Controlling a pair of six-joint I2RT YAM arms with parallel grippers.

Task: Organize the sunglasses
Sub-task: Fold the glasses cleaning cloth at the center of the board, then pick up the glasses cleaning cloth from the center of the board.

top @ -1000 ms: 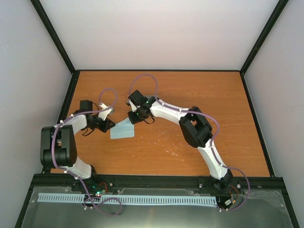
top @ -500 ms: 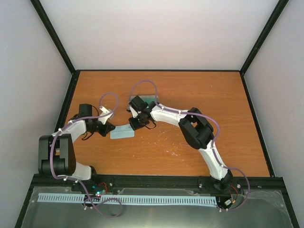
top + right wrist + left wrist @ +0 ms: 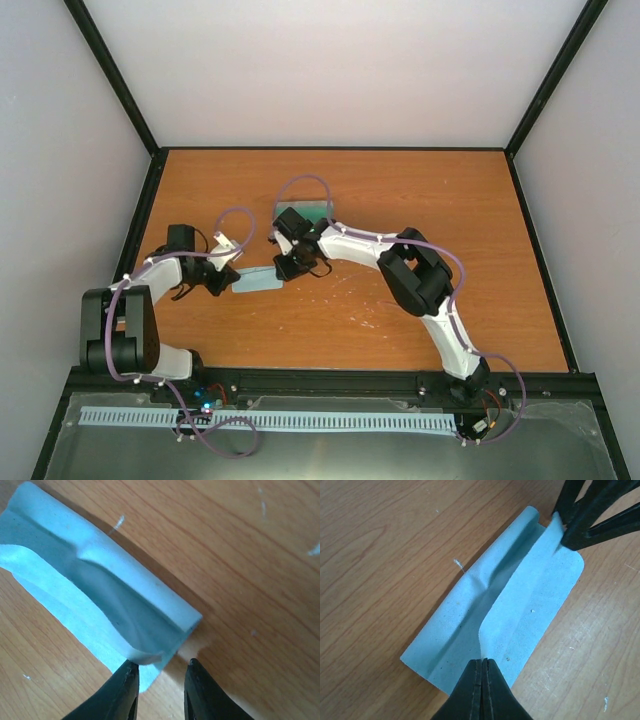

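— Left hand is clenched on the near end of the cloth's folded-over flap. The right hand stands released at the far end, jaws apart with bare wood between them.
— And the sunglasses?
— Not visible in any view. Only a green sliver of the case shows behind the right arm, toward the far edge of the tabletop. The cloth lies nearer the left edge.
— Risk?
— I'd judge the fold could spring open or skew if the pinched end is tugged, because nothing grips the other end.
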